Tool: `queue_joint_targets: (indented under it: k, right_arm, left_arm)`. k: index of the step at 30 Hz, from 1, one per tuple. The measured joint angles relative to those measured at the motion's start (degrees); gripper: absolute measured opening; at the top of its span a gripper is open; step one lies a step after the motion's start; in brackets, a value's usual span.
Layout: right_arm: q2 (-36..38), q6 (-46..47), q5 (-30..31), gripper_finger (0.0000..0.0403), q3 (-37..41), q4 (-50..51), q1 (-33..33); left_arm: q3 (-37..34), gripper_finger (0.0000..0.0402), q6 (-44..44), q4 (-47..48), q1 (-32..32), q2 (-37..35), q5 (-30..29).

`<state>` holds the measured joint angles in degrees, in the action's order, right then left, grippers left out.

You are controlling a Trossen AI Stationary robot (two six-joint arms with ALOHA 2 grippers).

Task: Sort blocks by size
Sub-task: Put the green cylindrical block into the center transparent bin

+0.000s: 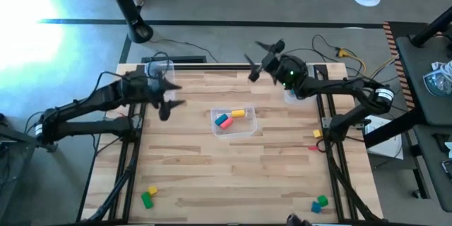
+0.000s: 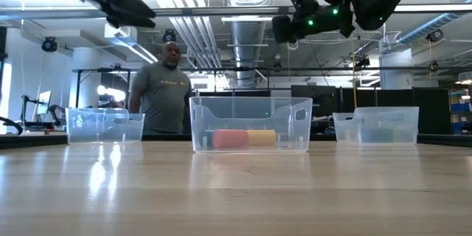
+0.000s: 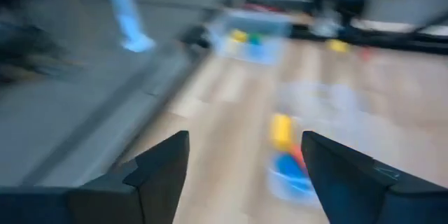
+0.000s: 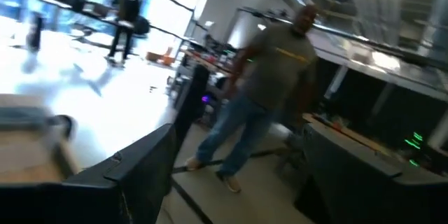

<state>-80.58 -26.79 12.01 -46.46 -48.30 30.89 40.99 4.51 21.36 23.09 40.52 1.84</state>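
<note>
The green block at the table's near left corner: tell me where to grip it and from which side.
Take the large green block across its two opposite flat faces, coming straight down from above. It lies on the wooden table with a small yellow block close on one side, so the fingers should probably straddle the faces that are clear of it. The left pincer, open, is the nearer one.

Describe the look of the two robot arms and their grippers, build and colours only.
Both arms are dark, nearly black, built of slim jointed links. The left gripper and right gripper each end in two flat, angular dark fingers. A small green light glows on the right arm's wrist, and a pale band rings that arm near its base. Black cables trail off the table's far edge.
</note>
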Motion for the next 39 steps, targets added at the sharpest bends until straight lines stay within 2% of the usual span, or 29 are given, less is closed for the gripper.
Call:
queue_joint_targets:
  k: [5,11,17,21,24,28,31,36,39]
  right_arm:
    - [0.16,-1.66,1.99,0.0315,0.02,0.19,-6.74]
    - [0.24,-1.15,3.63,0.0325,0.07,0.26,-13.04]
    - [0.31,0.10,4.57,0.0326,0.08,2.09,-17.67]
    - [0.35,0.19,4.57,0.0327,0.09,3.16,-20.40]
    - [0.35,0.27,4.57,0.0332,0.09,4.19,-22.20]
    - [0.35,1.85,4.57,0.0336,0.09,5.03,-23.75]
    - [0.35,3.13,4.57,0.0338,0.09,5.84,-24.46]
    - [0.35,4.89,4.59,0.0335,0.11,9.74,-25.44]
    - [0.35,5.82,4.57,0.0332,0.16,12.00,-25.88]
  left_arm:
    - [3.93,0.0288,-10.82,15.70,-6.90,0.64,3.32]
    - [5.49,0.0292,-31.55,28.28,-24.13,0.49,3.81]
    - [2.61,0.0290,-58.76,28.55,-47.09,0.85,1.07]
    - [0.93,0.0290,-75.01,27.36,-61.33,3.57,-6.49]
    - [-0.03,0.0290,-84.76,23.24,-69.44,7.65,-10.92]
    - [-0.25,0.0290,-93.94,19.29,-74.83,15.15,-12.13]
    - [0.89,0.0290,-96.60,18.57,-76.88,21.03,-11.04]
    - [4.28,0.0290,-96.75,20.35,-77.53,28.51,-5.77]
    - [6.65,0.0290,-95.91,22.12,-77.55,32.48,0.68]
